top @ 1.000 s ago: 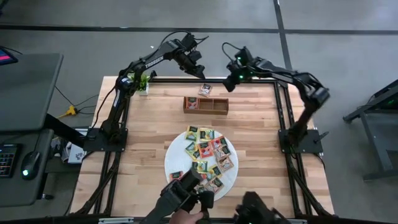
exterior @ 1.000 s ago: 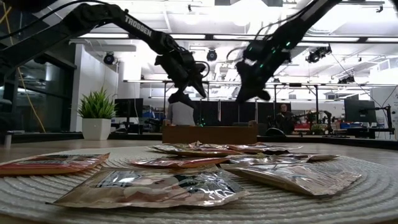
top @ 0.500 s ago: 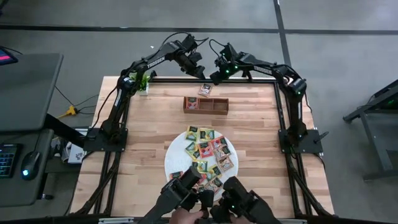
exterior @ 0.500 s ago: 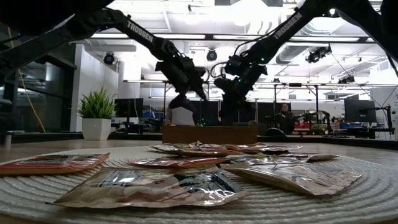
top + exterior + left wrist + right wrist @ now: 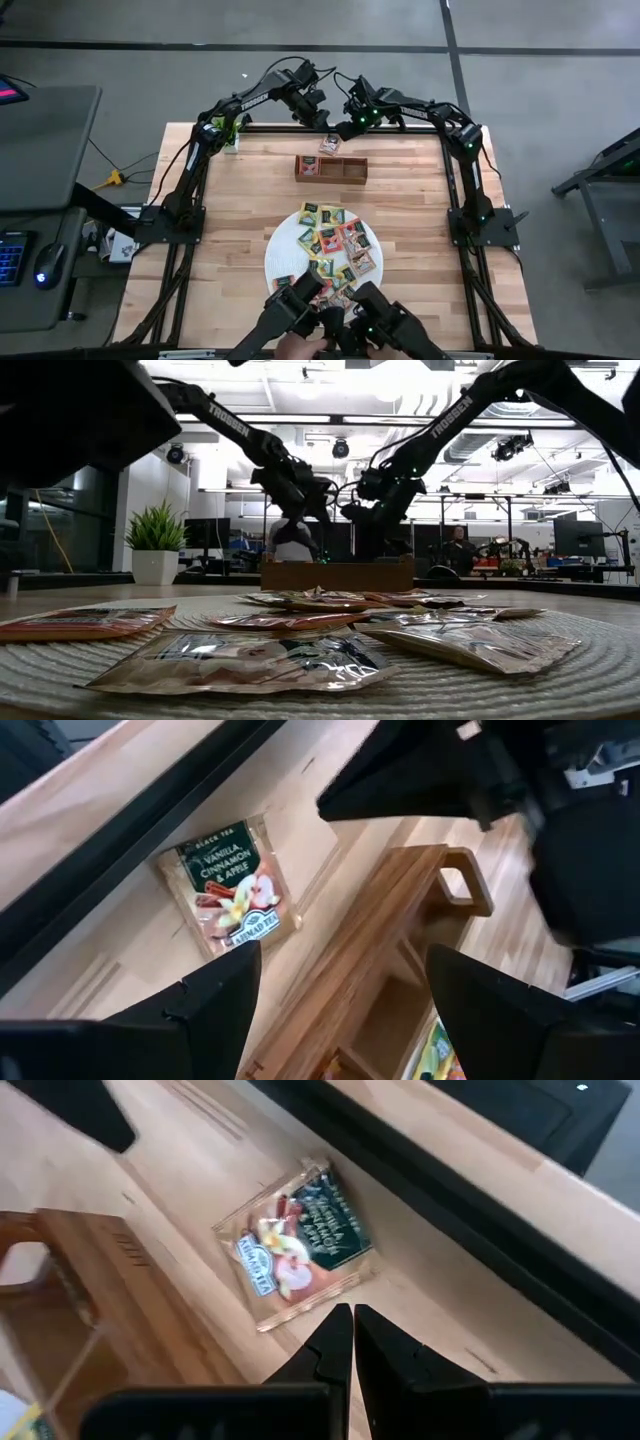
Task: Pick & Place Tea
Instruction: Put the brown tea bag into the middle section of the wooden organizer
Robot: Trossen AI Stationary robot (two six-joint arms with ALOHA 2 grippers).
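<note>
One tea packet [image 5: 329, 145], green and brown, lies flat on the wooden table behind the brown tray [image 5: 331, 168]. It also shows in the wrist views [image 5: 232, 900] [image 5: 298, 1245]. Both grippers hover over it at the far edge. My left gripper [image 5: 322, 118] [image 5: 345, 1020] is wide open, with the packet ahead of its left finger. My right gripper [image 5: 343, 128] [image 5: 345, 1342] is shut, with its tips just off the packet's edge. Several more tea packets [image 5: 335, 250] lie on the round white mat [image 5: 280, 250].
The tray's handle end [image 5: 465, 880] stands close beside the packet. A black frame rail [image 5: 480, 1200] runs along the far table edge right behind it. A potted plant [image 5: 232, 135] sits at the far left corner. Dark arms and a person's hand [image 5: 300, 345] show at the near edge.
My right gripper has shifted a little toward the table's left and down, rolling as it went, and ended close over the packet behind the tray, still shut. My left gripper has sunk a little toward the same packet, still open. The packet has not moved.
</note>
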